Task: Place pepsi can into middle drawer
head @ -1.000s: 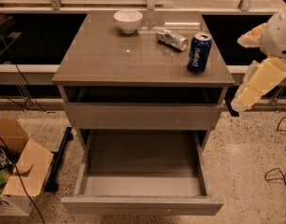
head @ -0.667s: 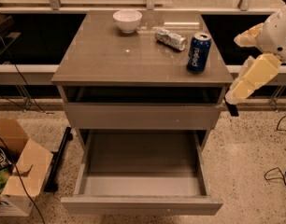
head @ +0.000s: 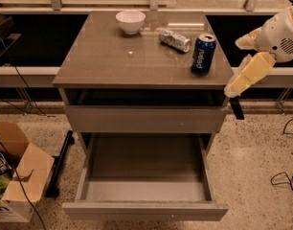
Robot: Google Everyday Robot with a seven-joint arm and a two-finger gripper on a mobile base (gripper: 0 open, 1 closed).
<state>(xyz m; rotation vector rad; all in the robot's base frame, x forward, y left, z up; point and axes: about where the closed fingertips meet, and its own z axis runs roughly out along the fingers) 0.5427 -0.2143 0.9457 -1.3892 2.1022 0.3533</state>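
Observation:
The pepsi can, dark blue with a silver top, stands upright near the right front corner of the cabinet top. The middle drawer is pulled out wide below it, and its grey floor is bare. My gripper hangs at the end of the cream arm, just outside the cabinet's right front corner. It is below and to the right of the can and apart from it. It holds nothing that I can see.
A crushed silver can lies on its side behind the pepsi can. A white bowl stands at the back. The top drawer front is shut. A cardboard box sits on the floor at the left, and cables lie at the right.
The arm has moved a little left, closer to the cabinet's right front corner. The can and the drawer have not moved.

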